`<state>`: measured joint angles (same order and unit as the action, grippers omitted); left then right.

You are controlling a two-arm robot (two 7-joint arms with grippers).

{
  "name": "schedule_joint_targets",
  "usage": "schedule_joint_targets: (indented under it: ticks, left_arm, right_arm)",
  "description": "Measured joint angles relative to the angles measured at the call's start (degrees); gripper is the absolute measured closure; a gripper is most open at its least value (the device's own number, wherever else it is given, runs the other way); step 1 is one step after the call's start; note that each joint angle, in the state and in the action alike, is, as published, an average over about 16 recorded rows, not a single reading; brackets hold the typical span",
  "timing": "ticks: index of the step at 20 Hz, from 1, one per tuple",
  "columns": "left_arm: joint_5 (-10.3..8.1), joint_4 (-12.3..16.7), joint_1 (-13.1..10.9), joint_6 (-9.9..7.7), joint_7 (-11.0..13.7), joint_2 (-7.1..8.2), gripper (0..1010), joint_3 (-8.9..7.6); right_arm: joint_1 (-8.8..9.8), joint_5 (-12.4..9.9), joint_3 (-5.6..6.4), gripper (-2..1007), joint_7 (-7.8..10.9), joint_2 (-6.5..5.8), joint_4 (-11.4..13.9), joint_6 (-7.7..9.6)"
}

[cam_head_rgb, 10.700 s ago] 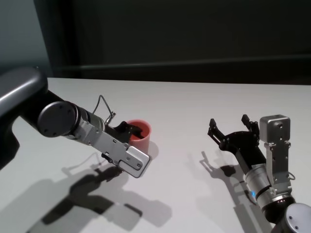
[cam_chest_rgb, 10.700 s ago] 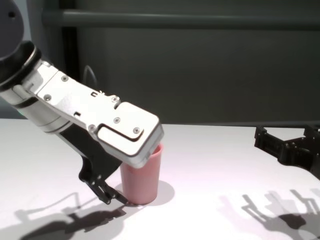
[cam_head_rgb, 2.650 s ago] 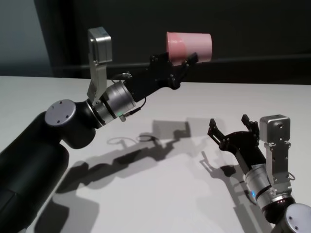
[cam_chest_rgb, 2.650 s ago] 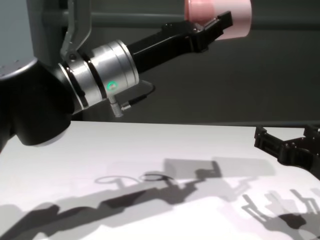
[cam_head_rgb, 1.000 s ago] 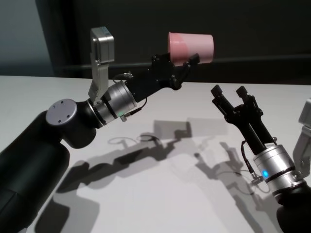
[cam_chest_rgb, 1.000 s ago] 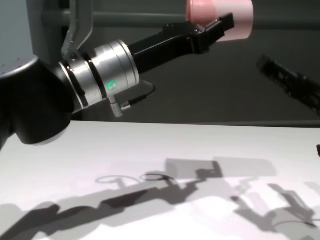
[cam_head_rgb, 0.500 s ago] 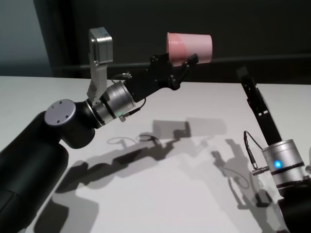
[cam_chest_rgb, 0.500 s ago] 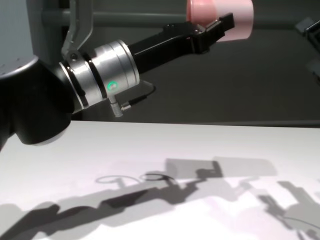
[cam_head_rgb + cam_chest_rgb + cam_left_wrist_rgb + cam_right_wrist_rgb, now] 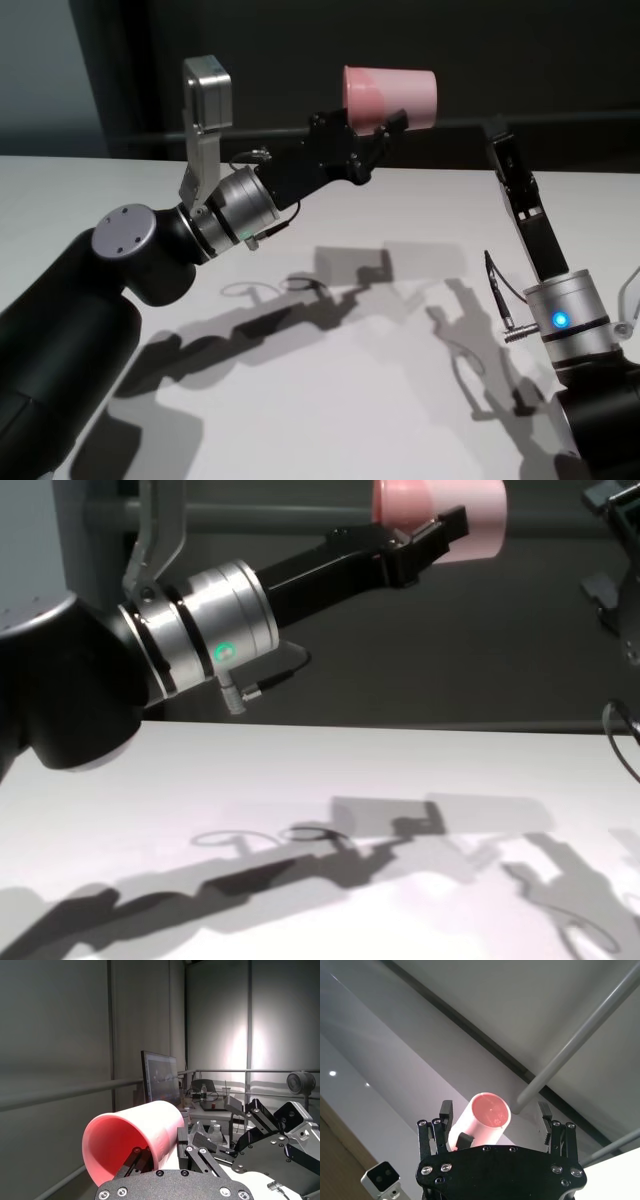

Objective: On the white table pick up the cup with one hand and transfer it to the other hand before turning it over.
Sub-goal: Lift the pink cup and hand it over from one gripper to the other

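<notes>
The left hand (image 9: 362,150) pinches the pink cup (image 9: 390,97) sideways, high above the tabletop (image 9: 400,400). The right hand (image 9: 496,1127), fingers spread, nears; a misaligned grasp could drop it.

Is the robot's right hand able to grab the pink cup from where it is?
Probably yes. The right gripper is open, its fingers spread, still short of the pink cup, which the left gripper holds sideways in the air. Nothing sits between them.

The cup (image 9: 391,97) looks like smooth pink plastic with a soft sheen. The left pincer (image 9: 372,140) is matt black, its wrist brushed silver metal. The bench (image 9: 400,400) is matt white.
</notes>
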<state>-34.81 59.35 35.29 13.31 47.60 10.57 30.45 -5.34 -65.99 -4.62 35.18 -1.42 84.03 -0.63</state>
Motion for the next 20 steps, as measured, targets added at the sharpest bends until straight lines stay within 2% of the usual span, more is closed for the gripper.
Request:
schedule_joint_targets:
  ticks: [10,20]
  left_arm:
    - [0.0,0.0,0.0,0.0,0.0,0.0,809,0.0]
    - [0.0,0.0,0.0,0.0,0.0,0.0,809,0.0]
  right_arm:
    - [-4.09,-4.9,-1.52,5,4.57,1.15,-4.98,1.34]
    - [-8.22,-7.97,-3.15,5,7.98,2.1,-11.16,1.48]
